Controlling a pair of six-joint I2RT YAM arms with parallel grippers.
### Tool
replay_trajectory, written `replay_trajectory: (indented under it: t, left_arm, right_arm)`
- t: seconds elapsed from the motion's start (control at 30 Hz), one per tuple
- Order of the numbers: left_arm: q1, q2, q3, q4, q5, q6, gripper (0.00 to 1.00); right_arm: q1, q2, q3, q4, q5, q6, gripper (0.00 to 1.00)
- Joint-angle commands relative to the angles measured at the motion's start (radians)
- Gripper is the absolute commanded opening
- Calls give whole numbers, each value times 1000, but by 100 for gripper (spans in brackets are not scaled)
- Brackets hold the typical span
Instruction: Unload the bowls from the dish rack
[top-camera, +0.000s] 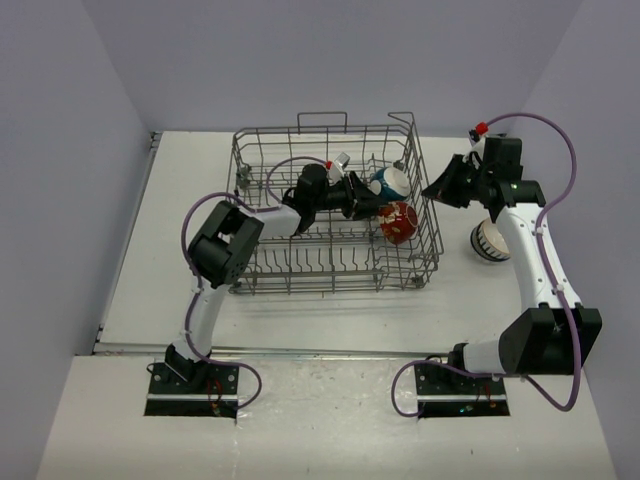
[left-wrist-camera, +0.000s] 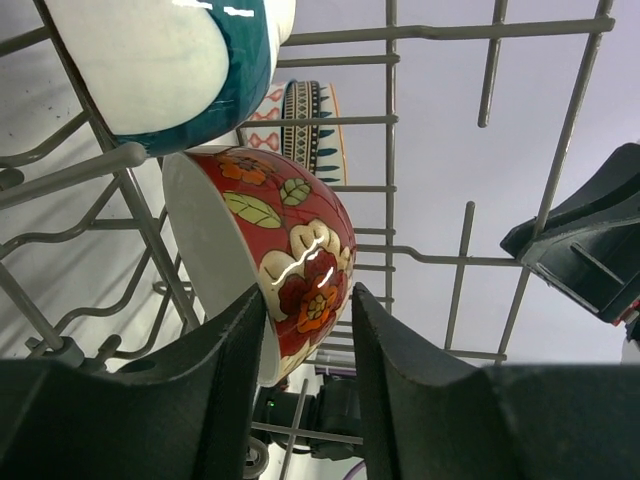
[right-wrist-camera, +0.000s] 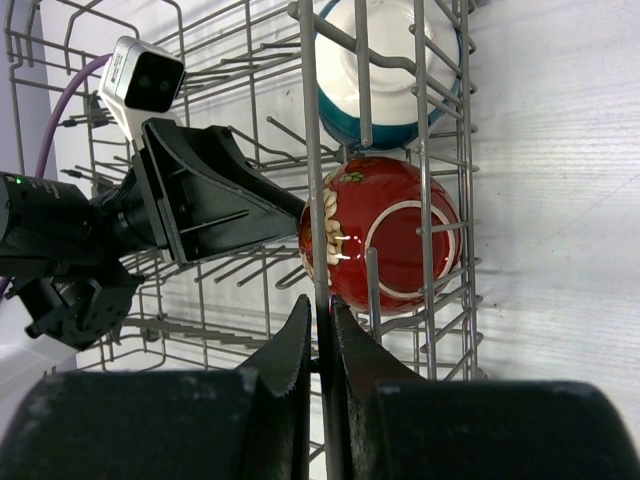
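A red patterned bowl (top-camera: 398, 222) (left-wrist-camera: 290, 250) (right-wrist-camera: 395, 235) stands on edge at the right end of the grey wire dish rack (top-camera: 300, 268), with a teal-white bowl (top-camera: 390, 181) (left-wrist-camera: 170, 70) (right-wrist-camera: 385, 70) just behind it. My left gripper (top-camera: 372, 207) (left-wrist-camera: 308, 292) is inside the rack and open. It straddles the red bowl's rim, one finger inside the bowl and the other a small gap off its outer wall. My right gripper (top-camera: 437, 190) (right-wrist-camera: 320, 305) is shut on the top rail of the rack's right wall (right-wrist-camera: 310, 150).
A white bowl with dark stripes (top-camera: 488, 242) sits on the table right of the rack, beside the right arm. A patterned bowl (left-wrist-camera: 305, 125) shows through the wires in the left wrist view. Upright tines (top-camera: 300, 255) line the rack floor.
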Motion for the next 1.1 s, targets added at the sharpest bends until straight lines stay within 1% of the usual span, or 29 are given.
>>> replay_trajectory:
  t: [0.0,0.3,0.47,0.57,0.63,0.67,0.73,0.87,0.93,1.03,1.07]
  left_arm:
    - [-54,16,68,56,75,-26,40]
    - [-71,27,91,78,81,-62,37]
    - [-79,29,98,64,90,-80,39]
    - [-80,19,98,32,92,-60,41]
    - [-80,18,94,25,95,-56,40]
    - [-80,15,92,21,96,-51,35]
    - [-79,7,88,5,92,-34,32]
    - [-75,7,80,18,87,-39,20]
    - [-74,10,78,22,83,-40,18]
    - [-74,12,75,18,72,-29,12]
    - [-74,13,74,19,72,-26,6]
  right_arm:
    - [41,50,-11,-122,-50,-5,0]
    - [42,57,-7,-122,-58,-4,0]
    - [50,70,-5,-126,-55,-5,0]
    - [58,77,-2,-125,-52,-2,0]
    - [61,80,-2,-128,-50,-2,0]
    - [62,80,-2,-128,-44,-1,0]
    - [62,83,-2,-126,-44,-1,0]
    - [64,81,-5,-123,-44,-2,0]
    - [64,80,-7,-125,-44,-2,0]
    - [64,75,-8,-125,-43,-1,0]
    - [64,75,-8,-129,-38,-2,0]
